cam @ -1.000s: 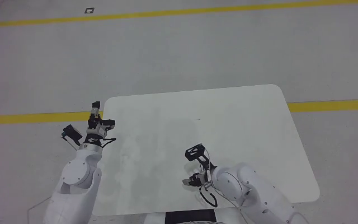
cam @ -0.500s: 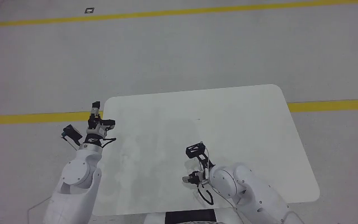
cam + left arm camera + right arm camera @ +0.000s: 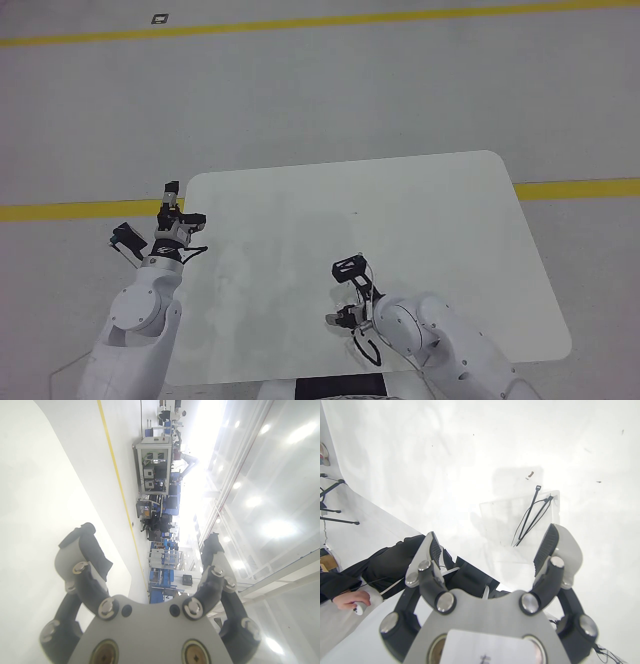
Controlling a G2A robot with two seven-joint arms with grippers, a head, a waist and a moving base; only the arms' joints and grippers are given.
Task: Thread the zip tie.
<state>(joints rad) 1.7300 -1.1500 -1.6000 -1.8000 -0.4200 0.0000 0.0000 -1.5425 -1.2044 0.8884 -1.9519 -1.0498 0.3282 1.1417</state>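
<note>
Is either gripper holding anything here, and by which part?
Nothing is held: left gripper and right gripper are both open and empty; the zip ties lie untouched on the table.

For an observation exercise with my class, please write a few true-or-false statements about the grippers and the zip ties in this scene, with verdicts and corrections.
1. The right gripper is open and holds nothing. True.
2. The zip ties are white. False: they are black.
3. The left gripper is shut on a zip tie. False: it is open and empty, near the edge of the table.
4. The zip ties lie on a clear plastic tray on the table, with neither gripper touching them. True.
</note>
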